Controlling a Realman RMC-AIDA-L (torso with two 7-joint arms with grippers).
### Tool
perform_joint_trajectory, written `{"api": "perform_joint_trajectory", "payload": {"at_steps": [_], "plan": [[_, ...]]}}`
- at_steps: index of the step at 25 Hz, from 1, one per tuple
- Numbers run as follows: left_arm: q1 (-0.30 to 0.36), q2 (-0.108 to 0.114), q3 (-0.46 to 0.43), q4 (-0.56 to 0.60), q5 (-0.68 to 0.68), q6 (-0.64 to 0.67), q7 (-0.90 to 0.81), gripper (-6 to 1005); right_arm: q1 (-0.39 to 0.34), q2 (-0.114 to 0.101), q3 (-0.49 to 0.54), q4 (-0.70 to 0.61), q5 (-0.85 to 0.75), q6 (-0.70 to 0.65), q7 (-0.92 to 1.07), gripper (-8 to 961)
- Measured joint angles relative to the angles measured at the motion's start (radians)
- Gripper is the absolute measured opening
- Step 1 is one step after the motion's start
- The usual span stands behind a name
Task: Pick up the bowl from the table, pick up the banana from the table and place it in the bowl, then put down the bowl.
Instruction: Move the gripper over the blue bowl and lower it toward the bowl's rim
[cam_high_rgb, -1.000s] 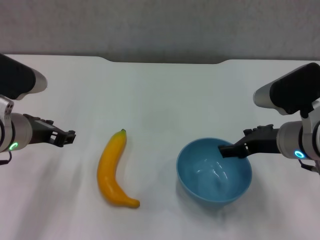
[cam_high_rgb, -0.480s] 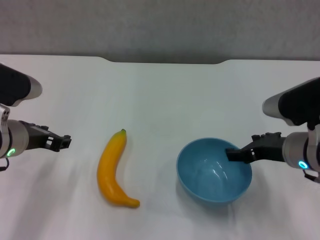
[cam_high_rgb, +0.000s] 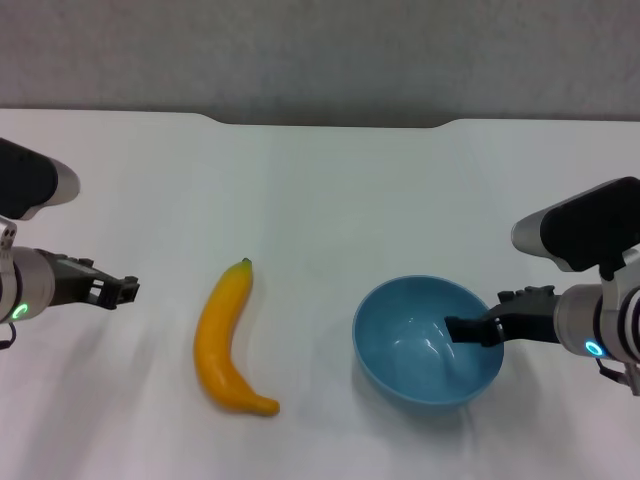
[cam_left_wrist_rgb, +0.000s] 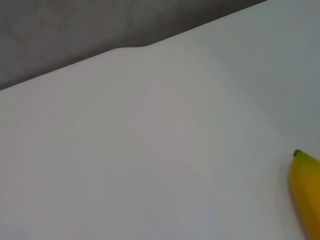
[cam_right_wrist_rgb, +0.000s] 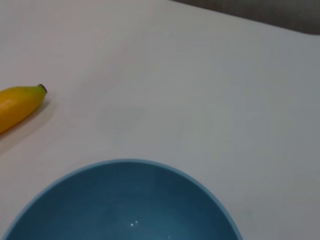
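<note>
Right tool (cam_high_rgb: 462, 329) of mine reaches over the light-blue bowl's (cam_high_rgb: 428, 340) right rim at lower right of the head view; whether it grips the wall I cannot tell. Left tool (cam_high_rgb: 122, 290) hangs at far left, its spread unclear, with the banana (cam_high_rgb: 225, 340) lying between, stem pointing up-frame on the counter (cam_high_rgb: 330, 190).

Light-blue bowl (cam_high_rgb: 428, 341) sits upright on white table (cam_high_rgb: 320, 190). Yellow banana (cam_high_rgb: 226, 340) lies flat to its left, apart, stem pointing away.
</note>
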Motion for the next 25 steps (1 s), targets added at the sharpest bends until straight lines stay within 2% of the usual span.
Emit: {"api": "perform_joint_trajectory", "payload": {"at_steps": [8, 21, 25], "plan": [[0.006, 0.000, -0.005, 0.001, 0.000, 0.000, -0.004, 616, 0.028, 0.000, -0.008, -0.063, 0.003, -0.021, 0.012, 881], [0.007, 0.000, -0.006, 0.001, 0.002, 0.000, -0.013, 616, 0.044, 0.000, -0.050, -0.084, -0.001, -0.035, 0.046, 878], [0.007, 0.000, -0.007, 0.001, 0.002, -0.002, -0.013, 616, 0.044, 0.000, -0.052, -0.088, 0.003, -0.030, 0.046, 805]]}}
